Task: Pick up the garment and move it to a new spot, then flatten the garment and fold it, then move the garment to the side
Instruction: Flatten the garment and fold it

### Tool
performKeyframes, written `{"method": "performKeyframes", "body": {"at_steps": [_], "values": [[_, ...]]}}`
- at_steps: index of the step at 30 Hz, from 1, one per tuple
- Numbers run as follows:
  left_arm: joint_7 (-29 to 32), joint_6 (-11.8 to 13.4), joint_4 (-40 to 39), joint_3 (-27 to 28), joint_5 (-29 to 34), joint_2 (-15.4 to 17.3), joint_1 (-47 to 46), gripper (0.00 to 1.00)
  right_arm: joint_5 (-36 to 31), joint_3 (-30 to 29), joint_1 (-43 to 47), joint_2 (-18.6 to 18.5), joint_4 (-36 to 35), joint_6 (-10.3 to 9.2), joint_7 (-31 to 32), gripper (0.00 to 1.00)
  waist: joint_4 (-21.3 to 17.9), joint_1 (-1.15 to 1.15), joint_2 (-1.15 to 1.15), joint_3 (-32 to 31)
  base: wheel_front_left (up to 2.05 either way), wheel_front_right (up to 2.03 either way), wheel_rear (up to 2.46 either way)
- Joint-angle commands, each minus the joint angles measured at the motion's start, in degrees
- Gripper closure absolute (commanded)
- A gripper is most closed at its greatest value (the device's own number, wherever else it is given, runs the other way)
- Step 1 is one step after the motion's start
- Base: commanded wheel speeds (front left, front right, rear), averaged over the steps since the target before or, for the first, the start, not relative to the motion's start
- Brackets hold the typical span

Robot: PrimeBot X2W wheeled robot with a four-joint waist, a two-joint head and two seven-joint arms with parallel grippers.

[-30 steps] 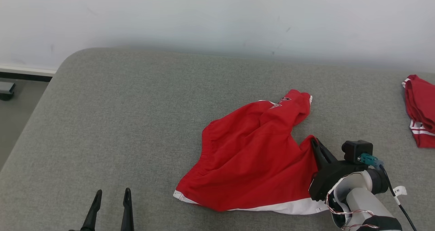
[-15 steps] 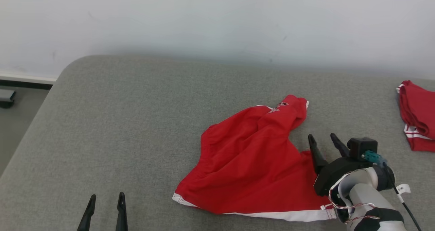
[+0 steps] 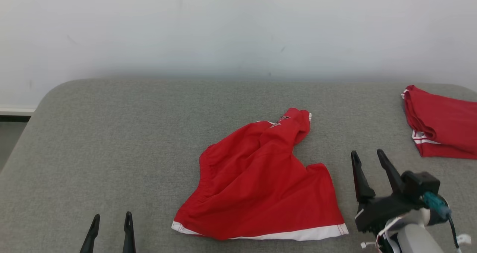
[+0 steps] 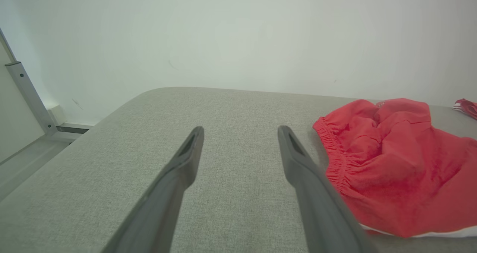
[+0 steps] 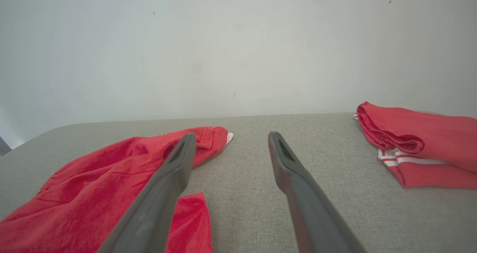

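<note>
Crumpled red shorts (image 3: 257, 182) lie mid-frame on a grey padded table (image 3: 111, 133), white hem toward the bottom edge. The right gripper (image 3: 367, 153), fingers spread and empty, sits just right of them. The left gripper (image 3: 112, 215), also spread, waits farther off at lower left.

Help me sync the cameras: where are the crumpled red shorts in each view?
Head view: shorts at centre, reaching toward the bottom edge.
Left wrist view: shorts on the right side, from mid-height down.
Right wrist view: shorts in the lower left.
Shared landmark: folded red pile, at the far right in all three views.
</note>
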Motion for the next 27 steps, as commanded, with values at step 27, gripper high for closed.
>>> {"method": "performKeyframes", "body": {"at_steps": [27], "values": [[-0.2,-0.2,-1.2,1.3,3.1,1.8,2.7,0.0,-3.2,-5.9,25.8,7.9,-22.7,-0.16,-0.2,0.0,-4.6,0.0,0.0,-1.3,0.0,0.0,0.0]]}}
